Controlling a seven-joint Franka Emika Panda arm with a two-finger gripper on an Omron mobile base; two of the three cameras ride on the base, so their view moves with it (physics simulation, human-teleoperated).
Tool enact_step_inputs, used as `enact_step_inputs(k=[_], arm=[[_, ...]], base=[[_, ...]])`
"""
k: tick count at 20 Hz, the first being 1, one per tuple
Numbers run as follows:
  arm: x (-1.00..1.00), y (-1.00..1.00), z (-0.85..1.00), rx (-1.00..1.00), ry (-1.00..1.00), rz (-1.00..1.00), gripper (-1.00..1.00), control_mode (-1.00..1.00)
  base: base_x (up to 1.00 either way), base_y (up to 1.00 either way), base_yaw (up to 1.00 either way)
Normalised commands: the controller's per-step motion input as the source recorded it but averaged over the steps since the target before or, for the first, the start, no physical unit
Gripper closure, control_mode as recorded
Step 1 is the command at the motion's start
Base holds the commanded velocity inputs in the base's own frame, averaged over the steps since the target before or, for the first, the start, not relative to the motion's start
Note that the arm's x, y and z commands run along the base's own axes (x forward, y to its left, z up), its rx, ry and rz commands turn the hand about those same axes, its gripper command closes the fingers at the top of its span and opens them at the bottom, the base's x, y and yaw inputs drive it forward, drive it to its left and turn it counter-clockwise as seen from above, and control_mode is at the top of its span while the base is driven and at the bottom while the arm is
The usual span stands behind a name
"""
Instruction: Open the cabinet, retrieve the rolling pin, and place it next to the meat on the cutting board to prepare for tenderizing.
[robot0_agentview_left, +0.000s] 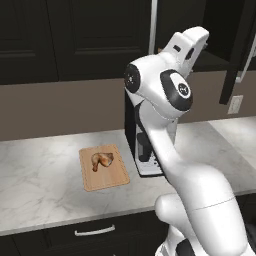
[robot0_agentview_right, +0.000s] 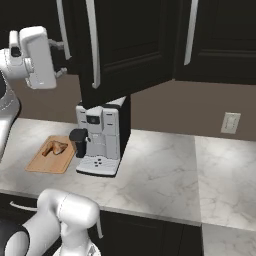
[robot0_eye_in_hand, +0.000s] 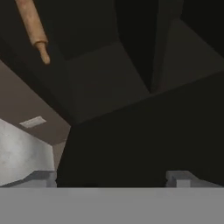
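Step in hand, as judged: reaching into the opened cabinet (robot0_agentview_right: 120, 55) for the rolling pin (robot0_eye_in_hand: 34, 27). One door stands swung out over the coffee machine (robot0_agentview_right: 102, 140), the other closed to its right, both with long silver bar handles (robot0_agentview_right: 91, 42). Gripper (robot0_eye_in_hand: 111, 177) raised at shelf height near the open door, fingers (robot0_eye_in_hand: 43, 177) spread wide and empty, nothing between them.

Rolling pin seen in the hand view, lying inside the dark cabinet interior, off toward the upper left of that picture, one narrow handle end pointing this way. Best to bring the hand across until the thick middle of the cylinder sits between the fingers, then close across its width, not on the thin handle. A smooth round wooden body probably rolls or slips if pinched off-centre. Worth keeping clear of the door edge and the shelf lip on the way in; exact gap to either cannot be told.

Meat (robot0_agentview_left: 102, 160) small, glossy, golden-brown, drumstick-shaped, resting on the far part of the cutting board (robot0_agentview_left: 107, 180). Board light tan wood, rectangular with rounded corners and a thin raised rim, flat on the counter (robot0_agentview_left: 40, 170) just left of the coffee machine. Bare board on the near side of the meat looks roomy enough for the pin. Counter pale veined marble, smooth. Cabinet panelled, matt black-brown. Drawer (robot0_agentview_left: 95, 231) below with a short curved silver pull.
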Motion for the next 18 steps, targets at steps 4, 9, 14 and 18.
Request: enact_step_inputs(k=[4, 9, 14, 18], arm=[[0.43, -0.30, -0.09, -0.04, 0.14, -0.20, -1.00, -1.00], [0.21, -0.42, -0.13, -0.01, 0.12, -0.19, -1.00, -1.00], [0.08, -0.51, -0.15, 0.00, 0.10, -0.18, -1.00, -1.00], [-0.13, -0.64, -0.15, 0.00, 0.04, -0.18, -1.00, -1.00]], base=[[0.00, 0.00, 0.00], [0.00, 0.00, 0.00], [0.00, 0.00, 0.00], [0.00, 0.00, 0.00]])
